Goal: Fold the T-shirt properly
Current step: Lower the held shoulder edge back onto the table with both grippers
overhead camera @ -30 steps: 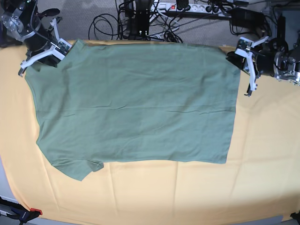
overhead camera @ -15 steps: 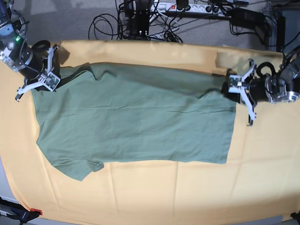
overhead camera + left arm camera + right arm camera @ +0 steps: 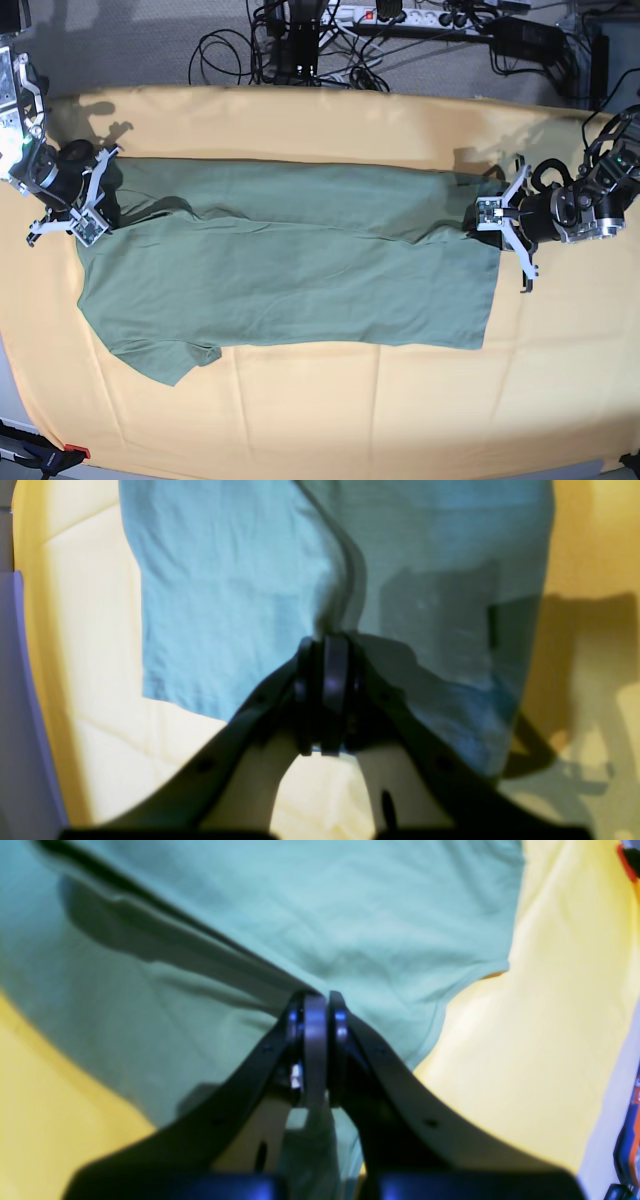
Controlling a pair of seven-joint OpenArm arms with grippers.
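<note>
Base view: sage-green T-shirt [image 3: 290, 270] lying across the middle of the yellow-orange cloth [image 3: 400, 410], far long edge lifted and being carried toward the near side, so already partly doubled over. Right gripper [image 3: 88, 215] (left side of the scene) clamped shut on the fabric at the shoulder end, left gripper [image 3: 497, 213] pinched shut on the hem-end corner at the right side. Both wrist views confirm: jaws pressed together with a ridge of cloth running straight into each pinch. Biggest risk from here, probably: uneven travel of the two arms, giving a skewed fold line and edges that miss each other on the near side. Also a thin pinch like this could slip under tension (cotton slides easily), dropping one corner and leaving a diagonal flop. Pulling too hard might drag the lower layer along the tablecloth and bunch it. Looks-wise: plain, no print, soft and matte, light wrinkles through the middle, one short sleeve poking out at the near left with its edge curled, a slack dip along the folded-over far edge near the right end.
</note>
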